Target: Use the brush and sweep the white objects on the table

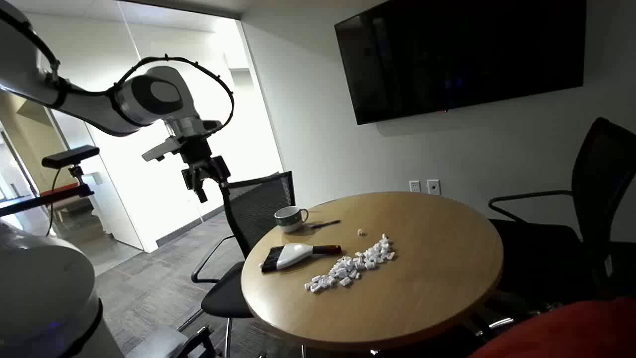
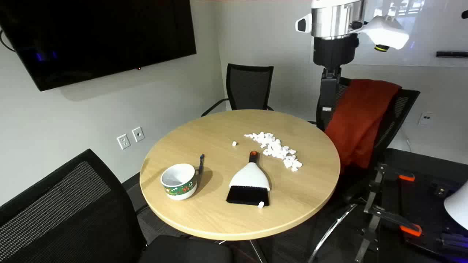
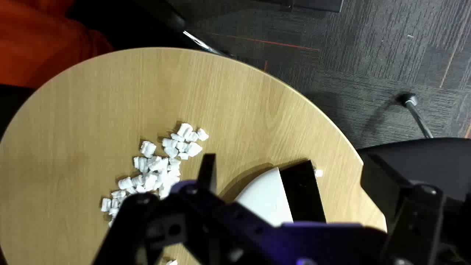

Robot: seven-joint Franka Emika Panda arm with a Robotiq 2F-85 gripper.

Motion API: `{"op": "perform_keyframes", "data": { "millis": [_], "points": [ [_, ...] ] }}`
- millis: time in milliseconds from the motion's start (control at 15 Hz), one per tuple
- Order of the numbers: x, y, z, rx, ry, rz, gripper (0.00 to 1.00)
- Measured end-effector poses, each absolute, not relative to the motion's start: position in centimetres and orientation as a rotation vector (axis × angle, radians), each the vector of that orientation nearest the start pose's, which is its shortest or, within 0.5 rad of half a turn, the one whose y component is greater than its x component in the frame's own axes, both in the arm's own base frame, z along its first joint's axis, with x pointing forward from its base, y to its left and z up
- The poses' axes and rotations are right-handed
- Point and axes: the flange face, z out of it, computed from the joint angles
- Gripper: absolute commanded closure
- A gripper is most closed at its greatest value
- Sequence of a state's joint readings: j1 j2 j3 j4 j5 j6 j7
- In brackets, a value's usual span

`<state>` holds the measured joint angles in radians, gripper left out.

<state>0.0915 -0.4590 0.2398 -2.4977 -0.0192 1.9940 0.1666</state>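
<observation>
Approach stage, judged from the layout: the brush (image 2: pixel 250 176) lies flat on the desk (image 2: pixel 203 213), free of the fingers (image 3: pixel 382 180), and sweeping seems not yet begun. In an exterior view the bristles (image 2: pixel 247 195) face the near edge and the handle (image 2: pixel 253 157) points far. The white bits (image 2: pixel 275 148) form a band to the far right of the handle; a stray bit (image 2: pixel 234 144) lies to its far left, and a second bit (image 2: pixel 261 205) sits at the bristles' edge. The cup (image 2: pixel 180 189) stands to the left of the brush, the pen (image 2: pixel 201 163) just beside it.

Next move: the fingers probably need to descend to the handle, straddle it and close. Because the handle, not the bristles, lies nearer the white bits, the brush would then likely have to be lifted and turned before a useful stroke.

Fingers and brush: in the wrist view the fingers stand wide apart, holding nothing. The brush shows in the gap between them but lies below, touching neither; its handle is hidden there. In both exterior views the fingers hang well above the level of the desk, apart from the brush.
</observation>
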Motion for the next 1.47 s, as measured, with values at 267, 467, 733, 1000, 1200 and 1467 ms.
{"op": "perform_keyframes", "data": {
  "millis": [267, 467, 733, 1000, 1200, 1467],
  "points": [
    [37.7, 13.0, 43.8, -3.265, -0.239, 0.043, 0.00],
    [37.7, 13.0, 43.8, -3.265, -0.239, 0.043, 0.00],
    [37.7, 12.9, 43.8, -3.267, -0.244, 0.042, 0.00],
    [38.5, 10.7, 44.5, -3.273, -0.505, 0.039, 0.00],
    [39.8, 6.7, 45.7, -3.215, -0.776, 0.074, 0.00],
    [41.4, 1.2, 47.3, -3.136, -1.106, 0.169, 0.00]
  ]
}}
